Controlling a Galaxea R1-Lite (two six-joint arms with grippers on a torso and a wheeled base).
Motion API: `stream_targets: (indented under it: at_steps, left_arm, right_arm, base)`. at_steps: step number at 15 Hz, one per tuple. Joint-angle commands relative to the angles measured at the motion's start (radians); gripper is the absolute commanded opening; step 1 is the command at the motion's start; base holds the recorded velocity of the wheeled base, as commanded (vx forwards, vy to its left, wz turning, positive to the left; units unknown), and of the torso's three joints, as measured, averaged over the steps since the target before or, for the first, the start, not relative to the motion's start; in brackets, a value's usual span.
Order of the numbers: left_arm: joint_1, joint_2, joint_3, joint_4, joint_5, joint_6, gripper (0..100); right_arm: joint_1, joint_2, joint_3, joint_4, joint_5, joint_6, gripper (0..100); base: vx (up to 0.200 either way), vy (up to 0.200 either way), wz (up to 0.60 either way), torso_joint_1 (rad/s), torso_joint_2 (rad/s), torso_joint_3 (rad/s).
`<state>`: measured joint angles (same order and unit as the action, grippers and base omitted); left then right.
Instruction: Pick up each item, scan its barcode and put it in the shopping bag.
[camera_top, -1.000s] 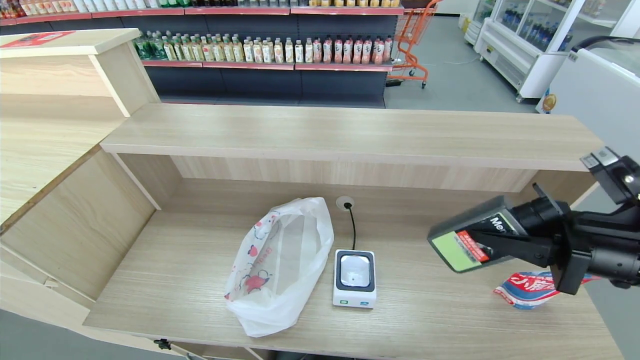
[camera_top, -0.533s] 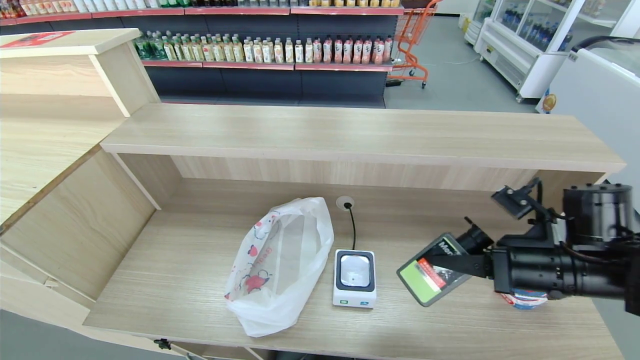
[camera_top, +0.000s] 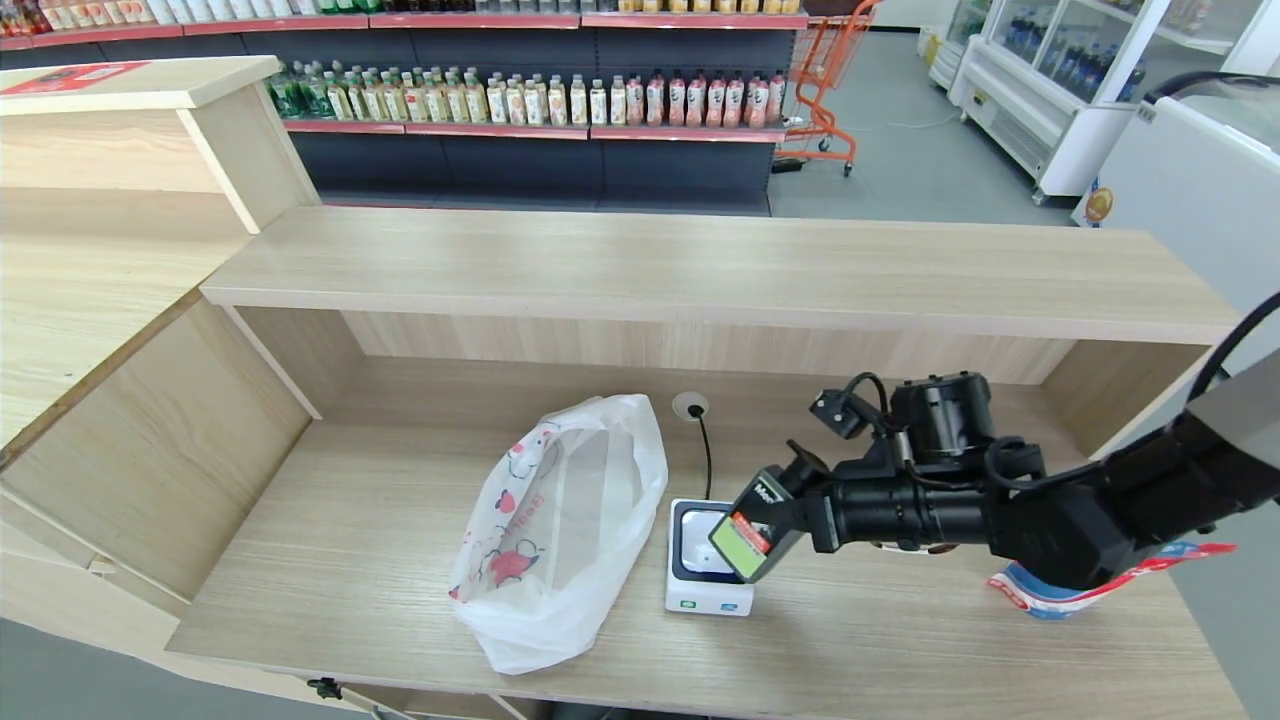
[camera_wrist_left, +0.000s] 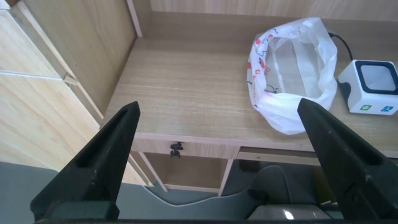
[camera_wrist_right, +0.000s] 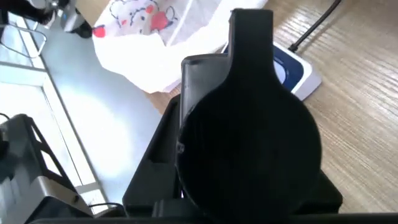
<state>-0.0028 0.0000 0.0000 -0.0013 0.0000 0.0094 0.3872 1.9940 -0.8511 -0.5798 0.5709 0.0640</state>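
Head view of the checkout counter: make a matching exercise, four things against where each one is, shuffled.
1 white plastic shopping bag
2 white box-shaped barcode scanner
3 dark flat packet with green label
4 red, white and blue snack pouch

a clamped in the right gripper
b at the counter right end
c left of the scanner
d wired into the cable hole

Pairs: 1-c, 2-d, 3-a, 4-b.

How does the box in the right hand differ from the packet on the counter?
The right hand holds the box above the scanner; the packet lies on the counter. The box is dark with a green label; the packet is blue, red and white. Neither is in the shopping bag.
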Motion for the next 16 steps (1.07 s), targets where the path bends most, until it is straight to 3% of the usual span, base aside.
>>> stream_targets:
  at_steps: [1, 9, 16]
  left_arm:
    - [0.0, 0.002, 0.0, 0.0, 0.0, 0.0, 100]
    - [0.0, 0.002, 0.0, 0.0, 0.0, 0.0, 100]
    - [0.0, 0.002, 0.0, 0.0, 0.0, 0.0, 100]
  right_arm:
    - [0.019, 0.1, -0.052, -0.002, -0.003, -0.006, 0]
    - [0.076, 0.195, -0.138, -0.02, -0.035, -0.009, 0]
    - [0.065, 0.141, -0.155, -0.077, -0.08, -0.01, 0]
  base:
    - [0.0, 0.0, 0.0, 0.0, 0.0, 0.0]
    - [0.0, 0.0, 0.0, 0.0, 0.0, 0.0]
    - [0.0, 0.0, 0.0, 0.0, 0.0, 0.0]
